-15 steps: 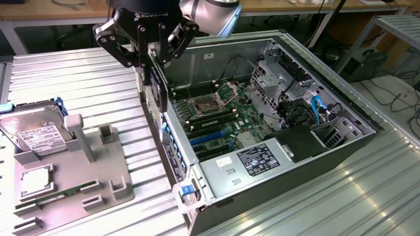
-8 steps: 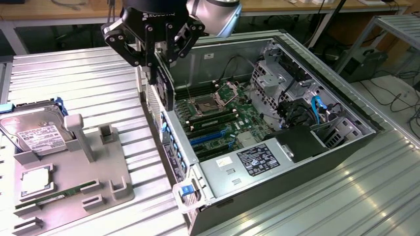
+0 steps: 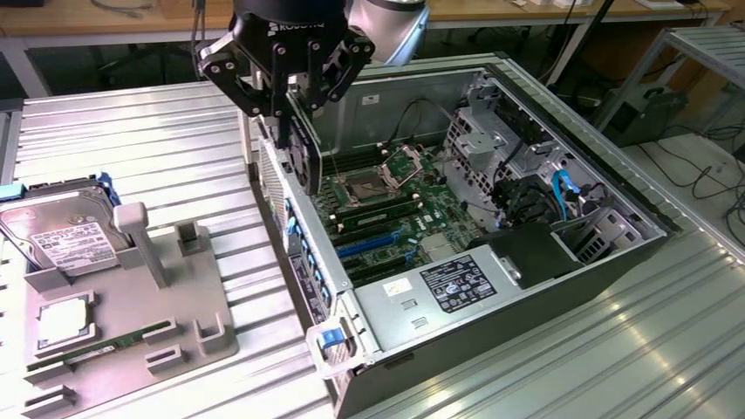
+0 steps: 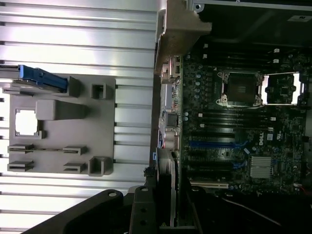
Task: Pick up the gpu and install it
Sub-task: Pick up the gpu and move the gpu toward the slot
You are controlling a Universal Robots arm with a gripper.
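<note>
end effector around partly hidden gpu

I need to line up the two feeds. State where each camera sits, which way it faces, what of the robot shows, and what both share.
Exterior view: sits high off the arm, looking down at an angle on the open computer case; shows the gripper holding the gpu upright.
Wrist view: sits on the wrist, looking down past the gripper's dark body onto the motherboard.
Shared: the motherboard, the grey parts tray and the gpu.
</note>
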